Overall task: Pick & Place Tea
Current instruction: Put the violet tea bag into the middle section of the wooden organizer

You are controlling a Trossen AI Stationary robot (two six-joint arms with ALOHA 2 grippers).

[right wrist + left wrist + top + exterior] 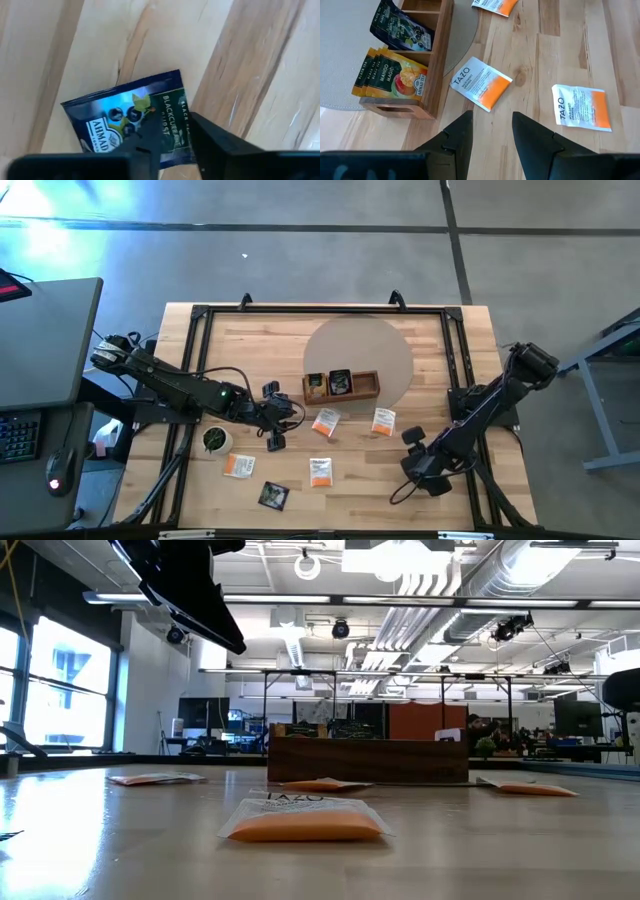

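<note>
1. The left gripper is hovering over bare wood just beside the wooden tray. Its fingers are spread and holding nothing.
2. The right gripper is hanging low over a black tea packet that is lying flat on the planks near the table's right edge. It is not clamping the packet yet.
3. Yellow-orange packets and another black packet are standing in two of the tray's compartments.
4. White-and-orange packets are lying loose in front of the tray, well apart from one another and leaving open wood between them. One more black packet is sitting near the front edge.
5. A small potted plant is resting beside the left arm, and the tray is sitting half on a round grey mat.
</note>
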